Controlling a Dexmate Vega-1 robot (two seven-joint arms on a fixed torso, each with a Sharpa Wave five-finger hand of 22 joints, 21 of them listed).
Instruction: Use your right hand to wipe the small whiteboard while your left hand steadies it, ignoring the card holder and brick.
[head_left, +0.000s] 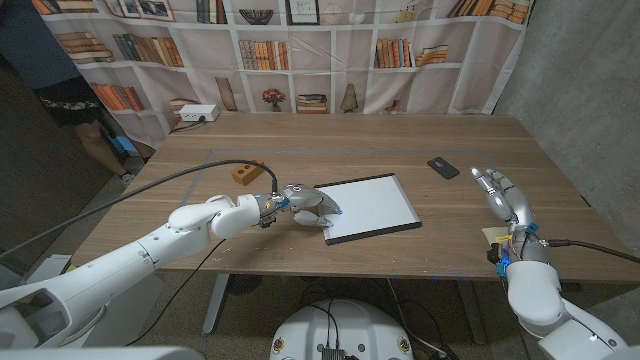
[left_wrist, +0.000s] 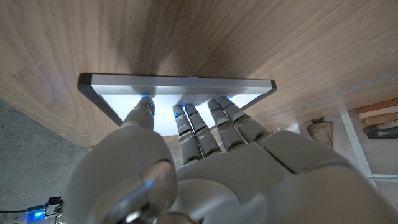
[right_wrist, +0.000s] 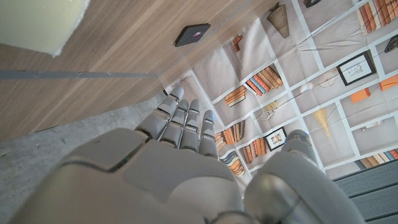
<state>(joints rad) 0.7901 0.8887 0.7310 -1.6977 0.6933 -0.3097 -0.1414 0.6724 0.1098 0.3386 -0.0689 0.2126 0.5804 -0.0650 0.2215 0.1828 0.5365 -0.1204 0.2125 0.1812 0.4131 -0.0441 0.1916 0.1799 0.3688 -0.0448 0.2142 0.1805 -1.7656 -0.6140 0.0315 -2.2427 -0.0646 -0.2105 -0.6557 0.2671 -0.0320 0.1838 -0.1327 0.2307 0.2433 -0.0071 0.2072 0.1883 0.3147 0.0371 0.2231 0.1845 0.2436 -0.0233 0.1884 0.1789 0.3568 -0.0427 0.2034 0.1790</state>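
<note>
The small whiteboard lies in the middle of the table, its white face blank. My left hand is at its left edge, fingertips pressing down on the board and nothing gripped. My right hand hangs above the table's right side, well away from the board, fingers straight and close together, holding nothing. A pale yellow sponge lies on the table near my right wrist; its corner shows in the right wrist view. My right hand shows there too, with its fingers close together.
An orange brick sits behind my left hand. The black card holder lies at the right, beyond the board, and also shows in the right wrist view. A white power strip is at the far left corner. A person stands at the left.
</note>
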